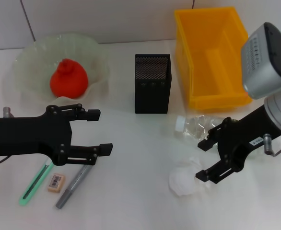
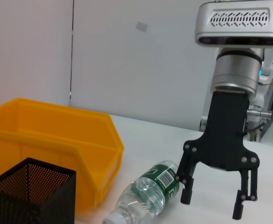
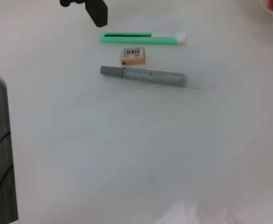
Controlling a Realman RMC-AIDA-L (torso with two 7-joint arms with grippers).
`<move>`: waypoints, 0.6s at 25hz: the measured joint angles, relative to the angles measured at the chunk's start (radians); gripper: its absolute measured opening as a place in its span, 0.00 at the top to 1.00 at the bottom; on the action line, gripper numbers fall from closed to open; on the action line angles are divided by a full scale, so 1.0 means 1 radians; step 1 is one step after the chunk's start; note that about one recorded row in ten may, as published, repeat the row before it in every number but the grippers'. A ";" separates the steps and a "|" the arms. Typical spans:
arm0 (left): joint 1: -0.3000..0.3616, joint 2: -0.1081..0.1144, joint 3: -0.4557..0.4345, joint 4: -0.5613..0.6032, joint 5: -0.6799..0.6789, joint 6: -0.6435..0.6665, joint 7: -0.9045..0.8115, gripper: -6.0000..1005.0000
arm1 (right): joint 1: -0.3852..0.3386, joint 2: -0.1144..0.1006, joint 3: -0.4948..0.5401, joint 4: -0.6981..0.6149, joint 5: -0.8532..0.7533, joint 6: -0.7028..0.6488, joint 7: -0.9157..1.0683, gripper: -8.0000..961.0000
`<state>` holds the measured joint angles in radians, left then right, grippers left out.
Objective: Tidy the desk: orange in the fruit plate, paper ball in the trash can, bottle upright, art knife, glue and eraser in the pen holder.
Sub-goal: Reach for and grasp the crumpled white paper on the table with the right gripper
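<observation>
The orange [image 1: 68,79] lies in the pale fruit plate [image 1: 28,60] at the back left. Just in front of the plate, my left gripper [image 1: 101,132] hangs open and empty. Below it lie the green art knife [image 1: 36,182], the eraser [image 1: 55,182] and the grey glue stick [image 1: 73,186]. The black mesh pen holder [image 1: 152,84] stands mid-table. The clear bottle [image 1: 195,125] lies on its side before the yellow trash can [image 1: 212,57]. My right gripper [image 1: 202,160] is open between the bottle and the white paper ball [image 1: 184,179], holding nothing.
In the left wrist view the right gripper [image 2: 215,200] hovers beside the lying bottle [image 2: 148,193], with the yellow bin [image 2: 48,140] and pen holder [image 2: 29,196] close by. The right wrist view shows the knife [image 3: 141,37], eraser [image 3: 133,55] and glue [image 3: 143,74] in a row.
</observation>
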<state>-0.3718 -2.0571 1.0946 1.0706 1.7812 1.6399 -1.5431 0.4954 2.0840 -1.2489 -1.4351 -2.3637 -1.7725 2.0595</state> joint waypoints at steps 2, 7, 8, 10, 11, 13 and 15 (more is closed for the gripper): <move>-0.005 -0.001 -0.001 -0.002 0.000 0.000 0.000 0.14 | 0.000 0.000 -0.014 0.013 0.000 0.016 0.001 0.24; -0.013 -0.002 0.000 -0.009 0.006 -0.004 0.000 0.14 | 0.001 0.001 -0.052 0.041 -0.001 0.064 0.004 0.24; -0.014 -0.002 0.002 -0.010 0.008 -0.005 0.000 0.14 | 0.001 0.001 -0.059 0.046 -0.001 0.073 0.005 0.24; -0.014 -0.002 0.004 -0.010 0.008 -0.007 0.000 0.14 | 0.002 0.001 -0.074 0.056 -0.001 0.086 0.005 0.25; -0.014 -0.002 0.004 -0.011 0.009 -0.007 0.000 0.14 | 0.002 0.001 -0.081 0.062 0.000 0.094 0.006 0.25; -0.014 -0.002 0.005 -0.011 0.009 -0.007 0.000 0.14 | 0.003 0.001 -0.096 0.075 0.003 0.112 0.007 0.25; -0.014 -0.001 0.005 -0.012 0.009 -0.008 0.001 0.14 | 0.003 0.001 -0.117 0.085 0.007 0.133 0.007 0.25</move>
<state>-0.3855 -2.0585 1.0995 1.0589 1.7902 1.6322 -1.5425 0.4980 2.0855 -1.3654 -1.3498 -2.3571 -1.6393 2.0669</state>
